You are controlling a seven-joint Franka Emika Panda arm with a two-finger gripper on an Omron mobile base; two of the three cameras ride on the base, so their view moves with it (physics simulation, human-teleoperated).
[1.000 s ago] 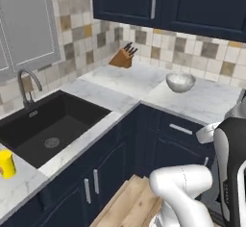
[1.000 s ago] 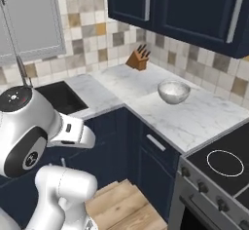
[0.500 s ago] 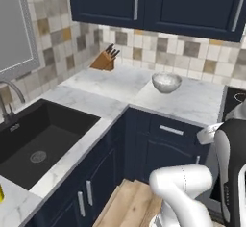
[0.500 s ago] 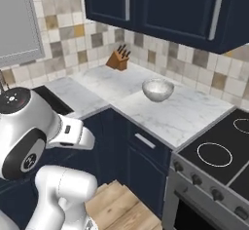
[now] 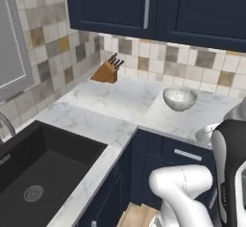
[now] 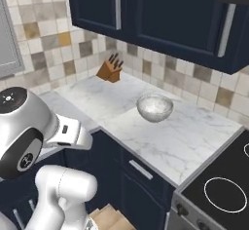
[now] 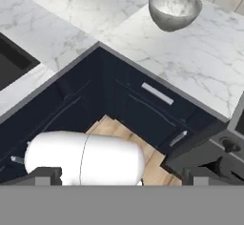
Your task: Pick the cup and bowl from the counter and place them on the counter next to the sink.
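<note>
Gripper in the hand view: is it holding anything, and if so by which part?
Nothing is held. The gripper is open, its fingertips apart over the cabinet fronts, far from the bowl on the counter.

Arm folded low — gripper [image 7: 119, 175] jaws spread wide, empty.

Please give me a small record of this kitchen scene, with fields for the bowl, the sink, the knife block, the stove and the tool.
bowl: upright on the counter, near the tiled wall
sink: black basin set in the counter, left of the corner
knife block: at the back corner, against the tiles
stove: black top at the counter's right end
tool: open, holding nothing, well short of the bowl
</note>
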